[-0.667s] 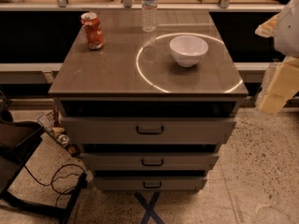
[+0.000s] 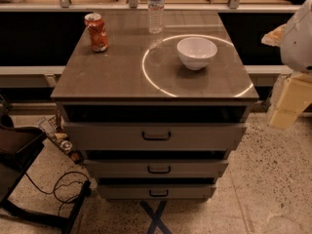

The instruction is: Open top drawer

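The top drawer (image 2: pixel 156 136) is the widest grey-brown front, right under the tabletop (image 2: pixel 112 77), with a small dark handle (image 2: pixel 156 136) at its centre. A dark gap runs between its upper edge and the tabletop. My gripper (image 2: pixel 291 101) shows as a cream-coloured piece below the white arm (image 2: pixel 298 33) at the right edge of the view. It hangs beside the cabinet's right side, apart from the drawer and its handle.
Two narrower drawer fronts (image 2: pixel 157 168) (image 2: pixel 157 192) sit below the top one. On the tabletop stand a crushed red can (image 2: pixel 97 31), a clear water bottle (image 2: pixel 156 9) and a white bowl (image 2: pixel 196 52). A dark chair (image 2: pixel 19 150) and a cable (image 2: pixel 58 189) are at the left on the speckled floor.
The cream gripper piece at the right has dropped slightly lower. The drawers and the things on the tabletop have not moved.
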Robot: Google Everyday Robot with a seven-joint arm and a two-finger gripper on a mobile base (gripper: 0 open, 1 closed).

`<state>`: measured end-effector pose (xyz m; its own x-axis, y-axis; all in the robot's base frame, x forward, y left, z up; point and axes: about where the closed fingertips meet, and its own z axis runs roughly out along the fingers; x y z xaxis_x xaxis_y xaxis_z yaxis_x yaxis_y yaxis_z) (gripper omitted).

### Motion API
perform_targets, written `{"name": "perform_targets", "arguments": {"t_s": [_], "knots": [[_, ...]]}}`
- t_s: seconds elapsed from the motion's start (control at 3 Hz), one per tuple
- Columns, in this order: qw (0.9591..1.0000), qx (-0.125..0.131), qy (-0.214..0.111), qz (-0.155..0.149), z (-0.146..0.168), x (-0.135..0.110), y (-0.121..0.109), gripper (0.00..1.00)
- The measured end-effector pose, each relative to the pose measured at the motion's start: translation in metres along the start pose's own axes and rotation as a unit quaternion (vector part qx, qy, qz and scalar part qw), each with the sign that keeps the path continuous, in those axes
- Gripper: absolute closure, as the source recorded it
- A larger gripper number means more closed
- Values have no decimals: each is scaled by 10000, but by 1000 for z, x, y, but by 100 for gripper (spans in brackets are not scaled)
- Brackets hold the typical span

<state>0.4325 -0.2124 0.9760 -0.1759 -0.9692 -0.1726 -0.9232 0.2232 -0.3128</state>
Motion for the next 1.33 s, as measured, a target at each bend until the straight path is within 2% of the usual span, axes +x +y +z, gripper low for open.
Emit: {"name": "perform_targets", "arguments": {"t_s": [0.33,0.67,1.0,1.33], "knots": [[9963,-161,653,-528,32,13,30,0],[9925,-321,938,-717,64,23,53,0],[9916,-480,966,-716,106,26,72,0],[9916,-481,964,-716,106,25,72,0]]}}
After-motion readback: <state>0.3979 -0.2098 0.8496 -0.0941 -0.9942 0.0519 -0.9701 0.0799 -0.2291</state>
